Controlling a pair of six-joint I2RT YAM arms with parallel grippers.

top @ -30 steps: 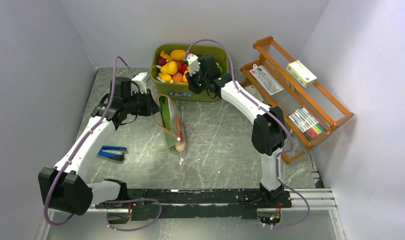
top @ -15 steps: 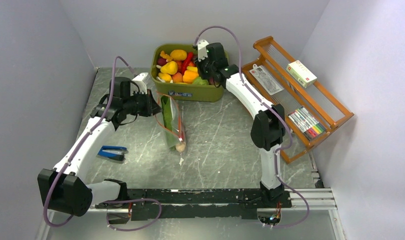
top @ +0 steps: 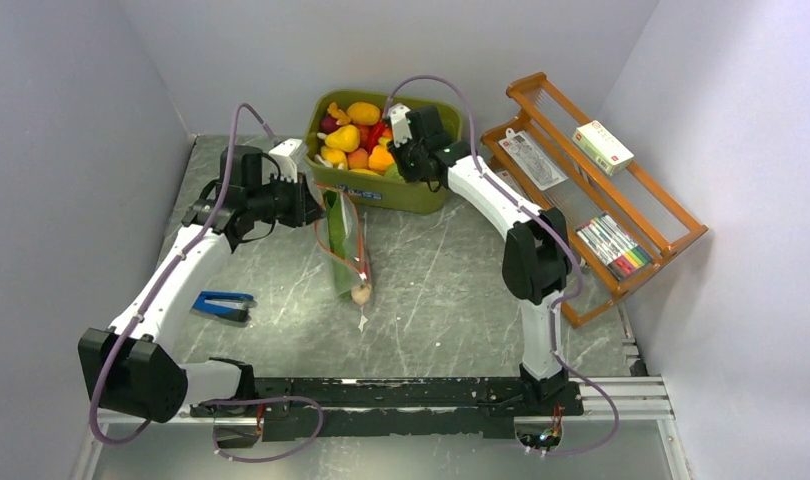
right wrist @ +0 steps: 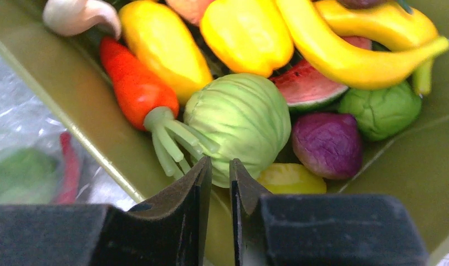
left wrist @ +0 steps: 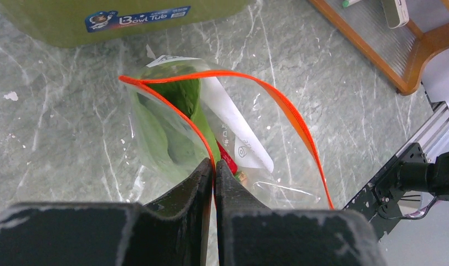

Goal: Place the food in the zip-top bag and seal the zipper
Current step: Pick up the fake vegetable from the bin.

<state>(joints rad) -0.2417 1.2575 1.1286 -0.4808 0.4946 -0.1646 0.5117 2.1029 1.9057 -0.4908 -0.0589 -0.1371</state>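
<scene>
1 clear bag, 1 green tub, 2 arms. Bag lies on tabletop, approx 10 o'clock of centre. Long axis 11-to-5, mouth at 11 end, gaping. Inside: green leaves, red chili, pale piece at 5 end. Left end effector pinched tight on orange zipper. Tub at 12 o'clock holds cabbage, carrot, banana, purple veg + more. Right end effector over tub, narrow gap, empty, tips just beside cabbage.

Over tub, right gripper moved right; left gripper kept hold of zip-top bag
</scene>
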